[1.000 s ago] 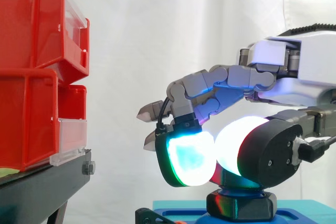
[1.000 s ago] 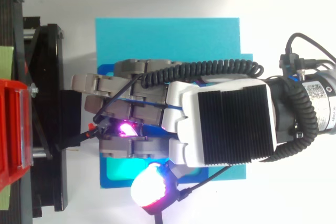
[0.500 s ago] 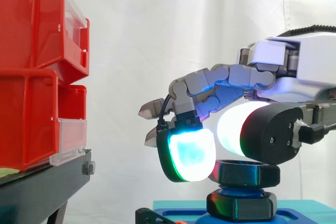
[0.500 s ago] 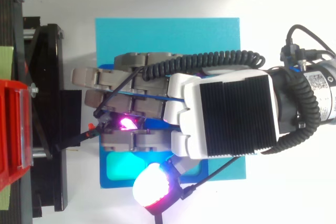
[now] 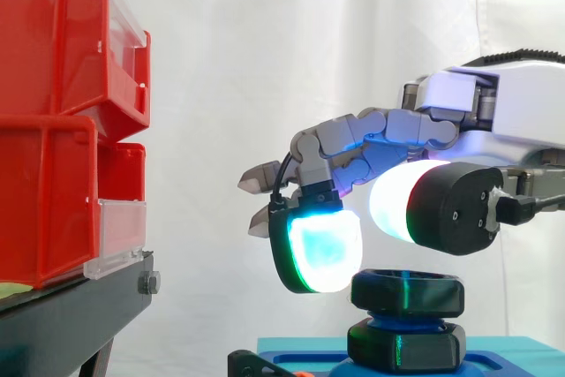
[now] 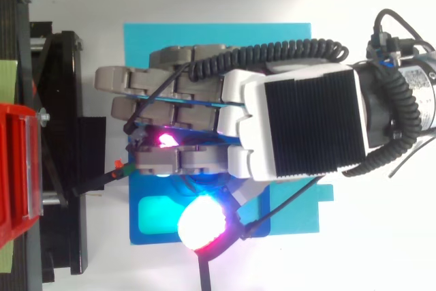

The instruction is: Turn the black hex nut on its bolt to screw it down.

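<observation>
**Side view:** Reaching in from the right w/ hand (image 5: 494,121), fingers (image 5: 353,143) curling downward and clasping nothing. Hanging cyan-glowing pad (image 5: 322,253) just beside left edge of black nut (image 5: 406,291); contact there not determinable. Hovering white-glowing pad (image 5: 397,209) above the nut w/ a clear gap btwn. Showing nut sitting level on blue bolt (image 5: 397,317), above a second black hex piece (image 5: 406,346). Showing red bins (image 5: 53,121) on black stand (image 5: 71,315) at left, well apart from hand.

**Top view:** Spreading hand (image 6: 306,127) over blue plate (image 6: 204,39), covering the nut. Pointing fingers (image 6: 157,86) toward the stand (image 6: 65,100). Glowing magenta at one pad (image 6: 165,140), red-white at another (image 6: 201,226) near plate's lower edge.
</observation>
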